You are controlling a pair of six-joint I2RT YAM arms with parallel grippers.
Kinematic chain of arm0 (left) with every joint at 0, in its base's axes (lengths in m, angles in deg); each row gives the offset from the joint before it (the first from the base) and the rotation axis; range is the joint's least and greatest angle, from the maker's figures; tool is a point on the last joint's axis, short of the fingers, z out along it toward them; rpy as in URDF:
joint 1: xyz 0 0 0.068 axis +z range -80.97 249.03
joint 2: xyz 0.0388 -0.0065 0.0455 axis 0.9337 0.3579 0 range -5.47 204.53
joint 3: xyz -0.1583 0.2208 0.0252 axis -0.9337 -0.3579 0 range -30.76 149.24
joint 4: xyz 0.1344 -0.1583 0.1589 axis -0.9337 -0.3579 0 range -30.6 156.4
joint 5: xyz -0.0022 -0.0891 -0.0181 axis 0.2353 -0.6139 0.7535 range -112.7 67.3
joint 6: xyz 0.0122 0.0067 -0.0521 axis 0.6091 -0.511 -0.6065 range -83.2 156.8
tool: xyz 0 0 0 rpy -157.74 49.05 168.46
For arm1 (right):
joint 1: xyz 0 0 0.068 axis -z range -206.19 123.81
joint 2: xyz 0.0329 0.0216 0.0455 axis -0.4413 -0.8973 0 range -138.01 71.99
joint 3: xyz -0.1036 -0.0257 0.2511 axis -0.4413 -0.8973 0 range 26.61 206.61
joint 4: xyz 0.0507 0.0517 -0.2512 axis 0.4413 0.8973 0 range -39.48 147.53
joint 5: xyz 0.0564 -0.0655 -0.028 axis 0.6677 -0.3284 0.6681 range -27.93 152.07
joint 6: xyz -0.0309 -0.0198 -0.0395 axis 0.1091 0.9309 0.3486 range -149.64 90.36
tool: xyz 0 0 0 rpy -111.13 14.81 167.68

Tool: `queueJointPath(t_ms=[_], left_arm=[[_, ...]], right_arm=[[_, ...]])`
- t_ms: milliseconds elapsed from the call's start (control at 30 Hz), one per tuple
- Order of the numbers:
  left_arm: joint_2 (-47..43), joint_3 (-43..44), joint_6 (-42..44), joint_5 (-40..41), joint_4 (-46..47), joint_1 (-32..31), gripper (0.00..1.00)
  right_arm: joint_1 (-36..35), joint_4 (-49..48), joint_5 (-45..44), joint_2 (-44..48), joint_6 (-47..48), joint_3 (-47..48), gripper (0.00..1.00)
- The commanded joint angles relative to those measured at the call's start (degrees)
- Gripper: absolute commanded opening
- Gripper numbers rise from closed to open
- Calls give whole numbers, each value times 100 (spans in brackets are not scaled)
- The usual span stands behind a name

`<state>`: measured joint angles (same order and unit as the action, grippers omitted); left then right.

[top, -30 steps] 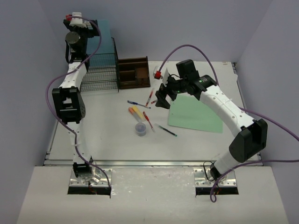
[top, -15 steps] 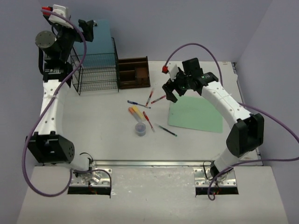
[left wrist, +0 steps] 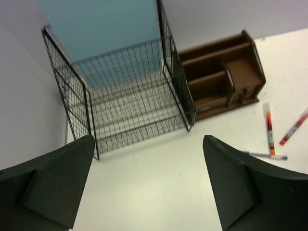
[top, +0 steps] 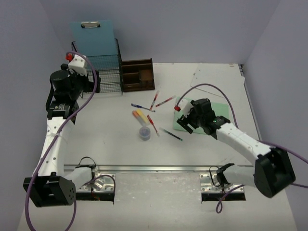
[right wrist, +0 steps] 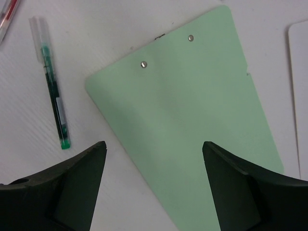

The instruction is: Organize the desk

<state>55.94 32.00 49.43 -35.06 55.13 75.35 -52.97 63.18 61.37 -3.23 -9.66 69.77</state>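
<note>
The left pincer has drawn back from the blue clipboard; the right pincer has dropped low over the green clipboard.

No readable text, labels, brands or numbers in any view.
Small white label patch on barrel of green pen, print too fine to make out. Faint pale mark low on front face of brown wooden organiser, blurred, unreadable. Red-and-white pen showing coloured bands only, any lettering too small to tell. Same items from overhead: too small for any text.
</note>
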Motion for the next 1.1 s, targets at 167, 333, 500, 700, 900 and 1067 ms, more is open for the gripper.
queueJointPath(t_ms=[167,333,500,700,900,1067], left_arm=[[-583,-371,-332,-171,-517,-19,94],[-665,-446,-326,-255,-534,-26,94],[-674,-543,-402,-298,-455,-26,95],[-581,-674,-500,-340,-298,-26,96],[-565,-799,-565,-355,-149,-26,96],[-560,-906,-603,-355,-26,-26,96]], right_arm=[[13,-1855,94,1276,1048,-1459,79],[-48,-2611,416,1241,1476,-2139,78],[-145,-3136,589,1256,1957,-2663,78],[-450,-3639,624,1171,2360,-3106,84],[-887,-3980,607,723,2418,-3150,90],[-1249,-4279,396,152,2380,-2929,92]])
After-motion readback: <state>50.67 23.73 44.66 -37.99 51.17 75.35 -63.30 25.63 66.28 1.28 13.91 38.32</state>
